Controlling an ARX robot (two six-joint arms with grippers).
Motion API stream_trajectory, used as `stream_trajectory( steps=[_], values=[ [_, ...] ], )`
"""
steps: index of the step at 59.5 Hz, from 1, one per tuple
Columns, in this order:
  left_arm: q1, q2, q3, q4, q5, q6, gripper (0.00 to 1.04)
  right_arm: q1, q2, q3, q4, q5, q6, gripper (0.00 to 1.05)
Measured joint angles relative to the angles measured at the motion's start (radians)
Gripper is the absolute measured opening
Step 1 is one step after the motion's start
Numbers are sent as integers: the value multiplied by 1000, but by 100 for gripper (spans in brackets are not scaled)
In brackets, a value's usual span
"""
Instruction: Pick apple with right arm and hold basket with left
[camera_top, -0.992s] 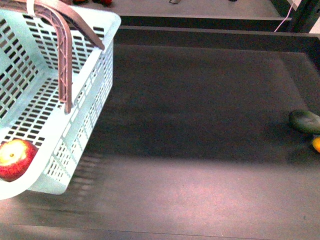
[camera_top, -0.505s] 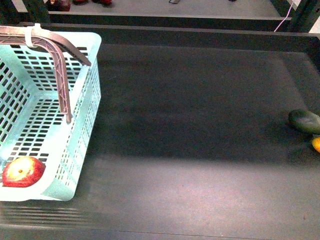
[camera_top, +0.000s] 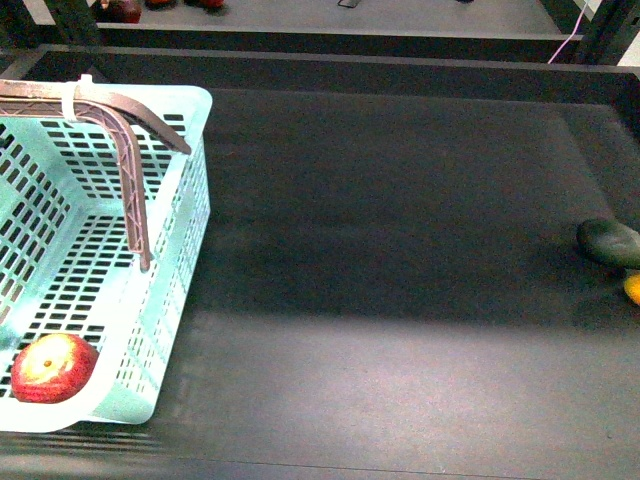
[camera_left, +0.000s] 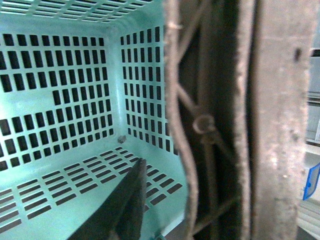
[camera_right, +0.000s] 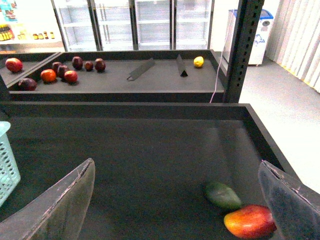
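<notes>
Already the apple (camera_top: 53, 367) lies inside the basket (camera_top: 190, 215), in the near corner of its slotted floor, so the picking half of the task looks done and what remains is mostly the holding. That basket sits at the far left of the dark desk (camera_top: 400, 250), its brown handle (camera_top: 130, 180) raised over the opening; the left wrist view looks straight down past that latticed handle into the mint interior, which suggests the left pincer (camera_left: 212, 125) has the handle between its fingers (the view is too close to be sure, so I cannot tell whether it is clamped). The right pincer (camera_right: 180, 200) hangs spread wide and empty above the desk, well apart from the basket, with a dark green fruit (camera_right: 223, 195) and a red-and-yellow fruit (camera_right: 249, 221) lying side by side below it, neither touched
</notes>
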Motion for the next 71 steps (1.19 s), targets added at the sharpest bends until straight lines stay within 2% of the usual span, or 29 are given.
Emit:
stream_trajectory(
  steps=[3,13,18,34,46,49,51,52,55,56,59,60,63,64,66,71],
  values=[
    [0,-16,-14,-8,2,-7,52,0,0,0,0,0,0,96],
    [1,-92,-52,-40,3,-17,79,0,0,0,0,0,0,96],
    [5,-186,-97,-79,3,-30,99,0,0,0,0,0,0,96],
    [67,-457,-221,-245,-3,-45,98,0,0,0,0,0,0,96],
    [73,-487,-225,-251,-5,-48,98,0,0,0,0,0,0,96],
    [82,-471,-279,-87,75,81,92,0,0,0,0,0,0,96],
    [88,-458,-358,141,154,237,85,0,0,0,0,1,0,96],
    [88,-456,-377,194,161,285,83,0,-1,0,0,2,0,96],
    [83,-457,-493,465,194,590,72,0,-2,0,0,1,0,96],
    [81,-460,-507,501,194,640,70,0,0,0,0,1,0,96],
    [71,-491,-565,659,195,943,60,0,0,0,0,-1,0,96],
    [71,-500,-572,675,193,964,58,0,-1,0,0,-1,0,96],
    [67,-554,-600,711,181,1187,47,0,-1,0,0,-1,0,96],
    [66,-563,-605,711,180,1199,45,0,-1,0,0,0,0,96],
    [61,-601,-631,711,177,1302,36,0,-1,0,0,0,0,96],
    [37,-644,-673,692,153,1388,22,0,-1,0,0,0,0,96]
  ],
)
